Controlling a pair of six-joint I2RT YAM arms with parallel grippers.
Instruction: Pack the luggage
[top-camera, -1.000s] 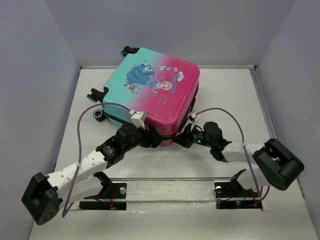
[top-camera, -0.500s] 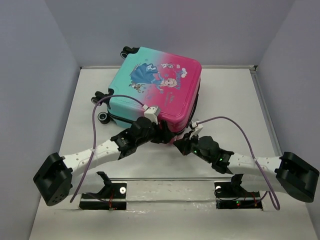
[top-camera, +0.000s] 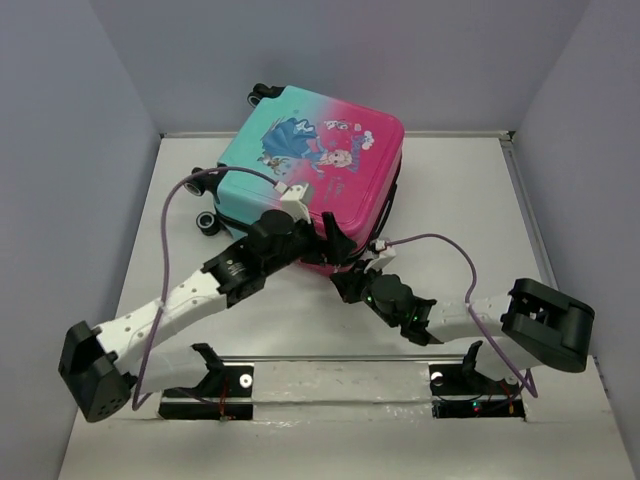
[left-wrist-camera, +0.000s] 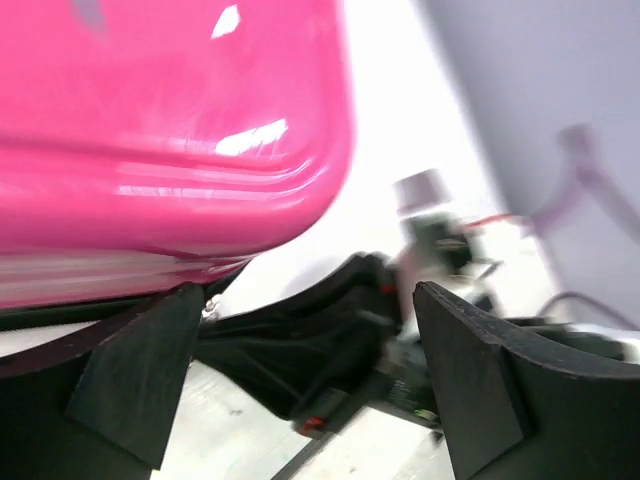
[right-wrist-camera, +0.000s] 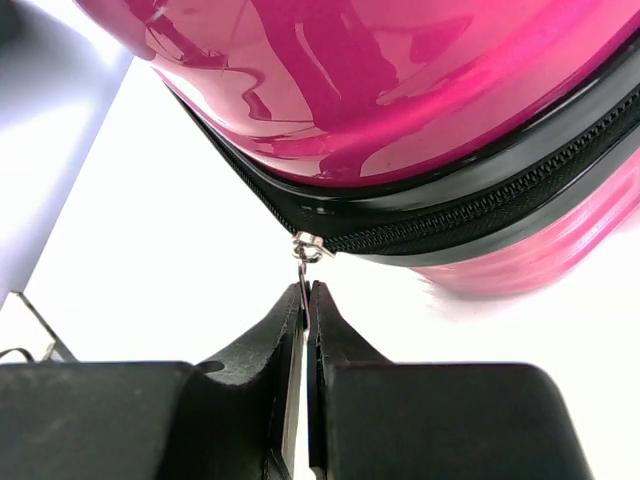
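Observation:
The luggage (top-camera: 320, 165) lies flat with its lid down, teal on the left and pink on the right, princess print on top and black wheels (top-camera: 208, 222) at the left. My left gripper (top-camera: 335, 250) is open at the near pink corner; its fingers (left-wrist-camera: 140, 370) hold nothing, and the pink shell (left-wrist-camera: 170, 130) is above them. My right gripper (top-camera: 345, 283) is just below that corner. In the right wrist view it (right-wrist-camera: 305, 290) is shut on the metal zipper pull (right-wrist-camera: 309, 250), which hangs from the black zipper band (right-wrist-camera: 480, 205).
Grey walls enclose the white table (top-camera: 470, 200) at the left, back and right. The two arm bases (top-camera: 220, 385) stand at the near edge. Both arms cross close together in front of the luggage, with purple cables (top-camera: 170, 250) looping above them.
The luggage has slid slightly toward the back wall. My left gripper has opened wider at the near corner. My right gripper has moved left along the near edge with the zipper pull.

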